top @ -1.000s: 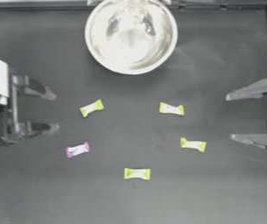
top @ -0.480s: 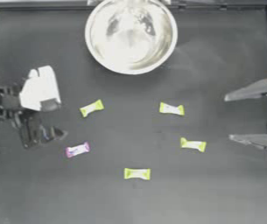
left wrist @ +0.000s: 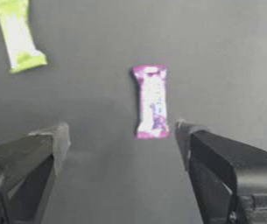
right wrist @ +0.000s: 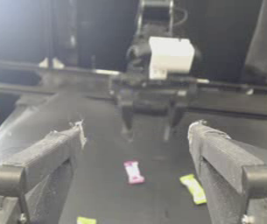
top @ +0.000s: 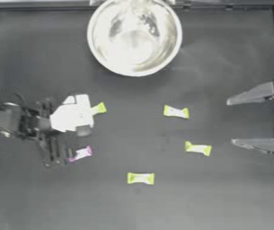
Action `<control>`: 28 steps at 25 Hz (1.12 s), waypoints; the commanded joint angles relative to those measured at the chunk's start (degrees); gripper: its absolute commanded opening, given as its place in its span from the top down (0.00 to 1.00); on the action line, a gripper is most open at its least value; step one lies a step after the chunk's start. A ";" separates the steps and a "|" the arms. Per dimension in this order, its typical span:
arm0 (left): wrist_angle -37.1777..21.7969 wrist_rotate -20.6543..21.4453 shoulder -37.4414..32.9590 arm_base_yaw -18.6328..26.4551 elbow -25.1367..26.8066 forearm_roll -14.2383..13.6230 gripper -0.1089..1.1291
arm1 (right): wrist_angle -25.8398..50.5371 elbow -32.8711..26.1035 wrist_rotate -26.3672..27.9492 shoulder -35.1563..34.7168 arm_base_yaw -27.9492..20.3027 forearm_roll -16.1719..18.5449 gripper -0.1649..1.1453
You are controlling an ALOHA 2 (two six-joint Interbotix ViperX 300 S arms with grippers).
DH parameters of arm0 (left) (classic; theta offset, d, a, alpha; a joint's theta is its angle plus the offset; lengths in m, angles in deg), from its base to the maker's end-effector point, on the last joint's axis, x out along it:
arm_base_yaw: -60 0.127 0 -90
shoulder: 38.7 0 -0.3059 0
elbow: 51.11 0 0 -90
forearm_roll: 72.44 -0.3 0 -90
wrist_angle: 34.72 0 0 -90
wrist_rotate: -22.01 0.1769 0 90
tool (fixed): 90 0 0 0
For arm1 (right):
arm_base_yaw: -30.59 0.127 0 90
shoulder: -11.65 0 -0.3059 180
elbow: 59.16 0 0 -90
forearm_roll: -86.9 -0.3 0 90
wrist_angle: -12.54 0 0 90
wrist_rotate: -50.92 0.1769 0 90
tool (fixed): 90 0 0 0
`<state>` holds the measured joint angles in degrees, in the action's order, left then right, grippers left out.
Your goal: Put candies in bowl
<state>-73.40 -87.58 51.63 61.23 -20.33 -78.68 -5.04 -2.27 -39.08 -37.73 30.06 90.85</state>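
The bowl (top: 134,36), large and shiny, sits at the back of the table. Three yellow-green candies lie loose at mid table (top: 176,112), right of centre (top: 197,148) and near the front (top: 141,178). Another (top: 98,108) peeks out beside the left arm's white wrist camera. The pink-purple candy (top: 81,153) (left wrist: 151,101) lies flat just ahead of my left gripper (top: 67,143) (left wrist: 121,131), which is open and low over the table with nothing held. My right gripper (top: 232,122) (right wrist: 136,131) is parked open at the right edge.
The dark table is bordered by a raised rail (top: 133,6) along the back. From the right wrist view, the left arm (right wrist: 159,87) is seen across the table, with the pink candy (right wrist: 134,171) and a yellow-green one (right wrist: 194,188) in front of it.
My left arm has swung out from the left edge toward the pink-purple candy and tipped down over it. The right arm has edged slightly inward and all candies have stayed put.
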 commanded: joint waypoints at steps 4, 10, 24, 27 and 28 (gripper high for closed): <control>0.62 -2.46 4.48 -2.11 -3.25 0.09 0.09 | -0.53 -1.32 0.09 -0.35 -0.09 -0.26 0.11; 2.81 -5.10 7.65 -3.96 -3.43 -0.18 0.09 | -0.53 -1.14 0.18 -0.35 -0.09 -0.26 0.11; 2.64 -6.86 13.36 -4.57 -5.19 -4.31 0.10 | -0.62 -0.97 0.35 -0.35 -0.09 -0.88 0.11; 1.93 -9.40 13.45 -4.57 -4.75 -6.77 0.10 | -0.62 -1.05 0.44 -0.35 -0.09 -0.88 0.11; 1.67 -9.84 13.45 -4.57 -4.66 -7.03 0.10 | -0.62 -0.97 0.44 -0.35 0.00 -0.88 0.11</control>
<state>-71.46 -96.90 66.22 56.57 -24.29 -84.83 -5.22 -2.18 -38.73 -37.73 29.97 90.15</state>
